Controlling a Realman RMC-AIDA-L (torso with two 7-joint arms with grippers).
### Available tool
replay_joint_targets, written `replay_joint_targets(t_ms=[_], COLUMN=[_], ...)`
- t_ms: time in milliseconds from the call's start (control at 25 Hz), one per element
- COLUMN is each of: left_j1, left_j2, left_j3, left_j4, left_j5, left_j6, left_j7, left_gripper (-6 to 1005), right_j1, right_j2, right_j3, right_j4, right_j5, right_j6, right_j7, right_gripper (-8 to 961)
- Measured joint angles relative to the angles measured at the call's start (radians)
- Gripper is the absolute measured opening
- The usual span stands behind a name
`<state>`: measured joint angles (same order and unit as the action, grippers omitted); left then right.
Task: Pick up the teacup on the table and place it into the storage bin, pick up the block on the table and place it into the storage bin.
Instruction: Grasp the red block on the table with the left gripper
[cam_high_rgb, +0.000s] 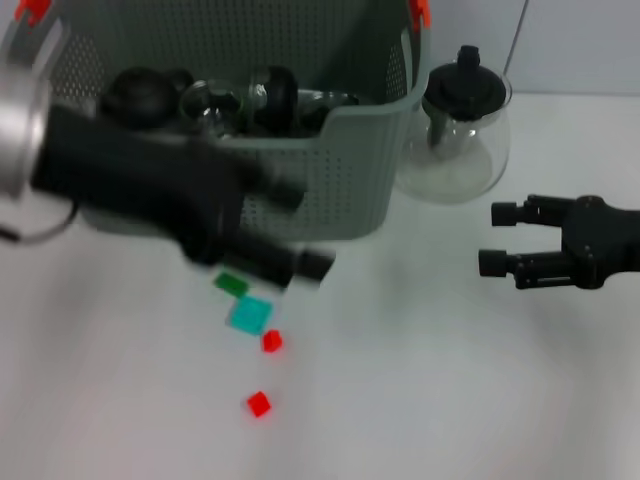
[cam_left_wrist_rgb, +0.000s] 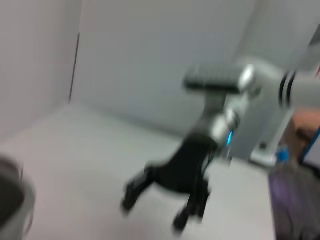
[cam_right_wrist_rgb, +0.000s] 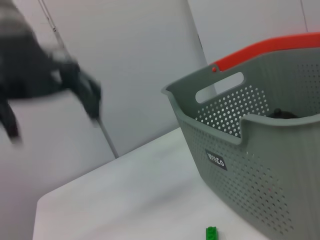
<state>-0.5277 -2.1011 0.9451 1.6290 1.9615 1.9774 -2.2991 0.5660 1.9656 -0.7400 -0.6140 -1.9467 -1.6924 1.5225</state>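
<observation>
**Left arm raised in front of the basket, right arm idle at the table's right edge**

The white table (cam_high_rgb: 420, 400) carries everything. Toward its far edge, left of centre, stands the storage bin, a large grey-green perforated plastic basket (cam_high_rgb: 340, 170) with orange handle clips and a small black label on its near wall. Inside it lie several clear glass teacups with black lids (cam_high_rgb: 215, 100), bunched against the near wall. Just beside the basket's right corner stands a round glass teapot with a black lid (cam_high_rgb: 463, 130), close to the basket.

The left gripper (cam_high_rgb: 290, 228) reaches in from the left edge, blurred, its black fingers pointing right across the basket's near wall and above the table. Its jaws look spread with nothing seen between them.

The right gripper (cam_high_rgb: 497, 238) hangs near the table's right edge, well apart from the basket, its two black fingers parted wide and holding nothing.

On the table just under the left gripper lie the small blocks: a flat teal square block (cam_high_rgb: 249, 314), a dark green block (cam_high_rgb: 231, 284) at its far side, a red block (cam_high_rgb: 271, 341) touching the teal one's near corner, and a second red block (cam_high_rgb: 258, 404) alone, nearer the front edge.
</observation>
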Motion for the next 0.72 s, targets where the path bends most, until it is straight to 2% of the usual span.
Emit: replay_joint_targets(t_ms=[200, 320, 520, 720], left_j1=[0.044, 0.06, 0.056, 0.036], left_j2=[-0.052, -0.074, -0.076, -0.077], left_j3=[0.146, 0.277, 0.421, 0.514], left_j4=[-0.001, -0.024, -0.12, -0.211], left_j5=[0.271, 0.411, 0.507, 0.602], left_j6=[-0.007, -0.055, -0.15, -0.255], left_j7=[0.055, 0.056, 0.049, 0.047], left_gripper=[846, 845, 845, 844], right_j1=[0.0, -0.001, -0.007, -0.011], right_j2=[-0.001, -0.001, 0.002, 0.001], right_j3=[0.001, 0.001, 0.001, 0.006], right_j4=[0.003, 0.003, 0.004, 0.004], right_j5=[-0.001, 0.0, 0.002, 0.005], right_j6=[0.004, 0.002, 0.006, 0.001], right_j7=[-0.001, -0.001, -0.007, -0.005], right_gripper=[944, 944, 945, 945])
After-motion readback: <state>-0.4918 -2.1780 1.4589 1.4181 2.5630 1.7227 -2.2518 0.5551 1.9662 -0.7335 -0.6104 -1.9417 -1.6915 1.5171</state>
